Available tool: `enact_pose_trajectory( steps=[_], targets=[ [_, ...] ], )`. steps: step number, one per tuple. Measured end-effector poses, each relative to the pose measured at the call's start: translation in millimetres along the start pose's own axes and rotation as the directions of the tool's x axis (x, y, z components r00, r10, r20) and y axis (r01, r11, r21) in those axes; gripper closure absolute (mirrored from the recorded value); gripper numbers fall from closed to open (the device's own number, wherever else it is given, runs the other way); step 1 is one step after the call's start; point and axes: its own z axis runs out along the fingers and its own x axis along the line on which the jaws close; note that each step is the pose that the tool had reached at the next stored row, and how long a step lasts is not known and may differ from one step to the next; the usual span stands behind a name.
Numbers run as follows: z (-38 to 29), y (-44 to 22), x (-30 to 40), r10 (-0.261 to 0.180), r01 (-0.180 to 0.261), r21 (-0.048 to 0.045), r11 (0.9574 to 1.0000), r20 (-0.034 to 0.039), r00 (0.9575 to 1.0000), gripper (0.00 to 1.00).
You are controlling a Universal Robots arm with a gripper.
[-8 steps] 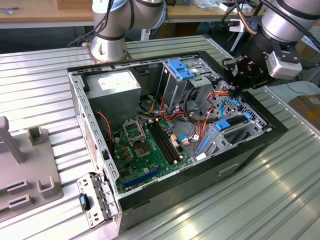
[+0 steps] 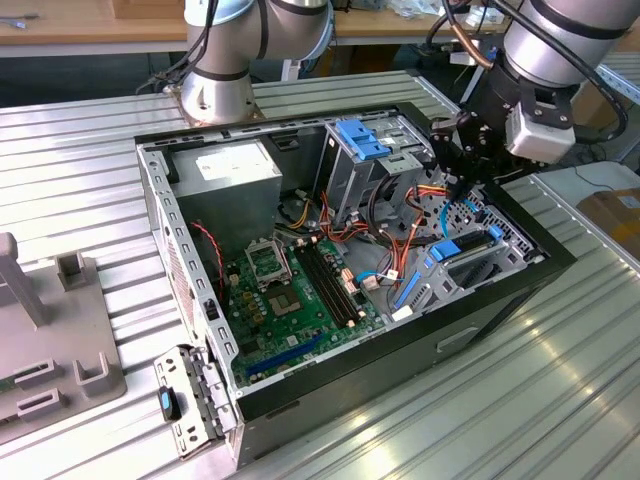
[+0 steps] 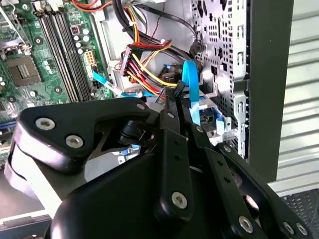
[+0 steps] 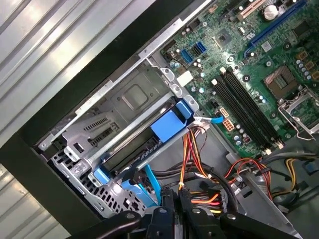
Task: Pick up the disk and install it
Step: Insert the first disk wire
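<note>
The disk (image 4: 167, 125) lies inside the grey metal drive cage (image 4: 124, 94) at the case's corner, its dark slab framed by blue rails with a blue front tab. In the exterior view the disk (image 2: 447, 249) sits low in the cage by the case's right wall. My gripper (image 2: 458, 180) hangs just above it, over the bundle of orange and yellow power wires (image 4: 192, 159). The black fingers (image 3: 172, 124) stand pressed together, with nothing visibly held between them. Beside the fingertips runs a light blue flat cable (image 3: 190, 84). In the first wrist view the gripper (image 4: 175, 196) hovers a short way from the disk's end.
The open black computer case (image 2: 500, 300) lies on a ribbed metal table (image 2: 560, 390). Inside are a green motherboard (image 2: 290, 290), a power supply (image 2: 230, 170) and an upright cage with a blue latch (image 2: 362, 138). A grey fixture block (image 2: 60, 350) sits at the exterior view's left.
</note>
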Motion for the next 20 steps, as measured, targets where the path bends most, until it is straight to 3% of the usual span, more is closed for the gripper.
enact_pose_trajectory(
  steps=[4, 9, 14, 20],
  targets=[
    [0.1, -0.6, -0.5, 0.008, -0.008, -0.0002, 1.0000, -0.0013, 1.0000, 0.84],
    [0.3, -1.7, -0.2, 0.086, -0.087, -0.0029, 0.9962, -0.0144, 0.9962, 0.84],
    [-3.7, -2.7, -0.4, 0.152, -0.152, -0.0039, 0.9883, -0.0252, 0.9880, 0.84],
    [-9.8, -3.8, -0.2, 0.283, -0.283, -0.0041, 0.9590, -0.0477, 0.9579, 0.84]
  ],
)
